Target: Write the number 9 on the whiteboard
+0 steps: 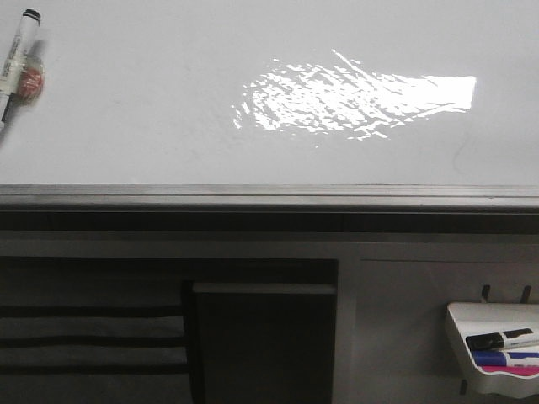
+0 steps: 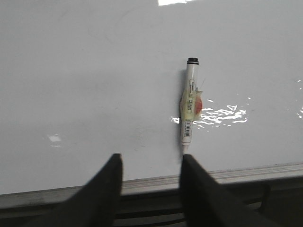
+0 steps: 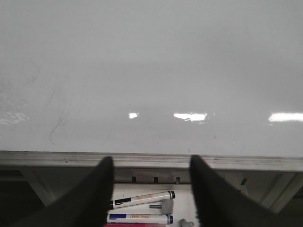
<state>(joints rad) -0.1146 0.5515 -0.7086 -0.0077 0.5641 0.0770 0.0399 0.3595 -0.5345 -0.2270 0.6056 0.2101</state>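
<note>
Whiteboard (image 1: 152, 109) lying flat, glare across it, no figure readable.

A taped marker (image 1: 15, 63) rests at its left edge, partly cut off; more markers sit in the white tray (image 1: 472, 324) below right. Left gripper (image 2: 150, 189) and right gripper (image 3: 151, 189) both gape wide, holding nothing. Faint smudges only.

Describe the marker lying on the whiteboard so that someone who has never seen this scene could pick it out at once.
Start with the large glossy whiteboard and follow it to its far left side in the front view. The marker lies flat there, white-barrelled with a black cap. Unlike the markers in the small white tray at the lower right, it has a pale tape wrap with a reddish patch around its middle.
</note>
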